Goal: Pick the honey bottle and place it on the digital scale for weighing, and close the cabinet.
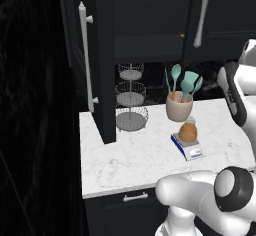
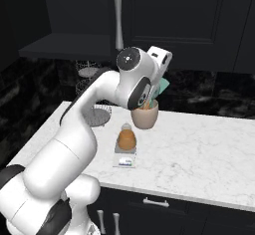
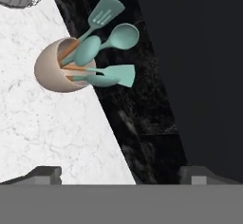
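A: On the counter (image 1: 125,160), left base view: I see the honey bottle (image 1: 188,132) upright on the digital scale (image 1: 187,147), near side of the crock (image 1: 179,107). Cabinet (image 1: 102,60) door ajar at left.

B: Right base view?

A: Bottle on scale, arm above.

B: Hand view?

A: Gripper (image 3: 126,174) jaws spread wide, gripping nothing; crock ahead.

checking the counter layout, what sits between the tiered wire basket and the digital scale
Nothing: in the left base view, bare white marble counter runs from the wire basket to the digital scale, which carries the honey bottle. The utensil crock stands farther back, off that line.
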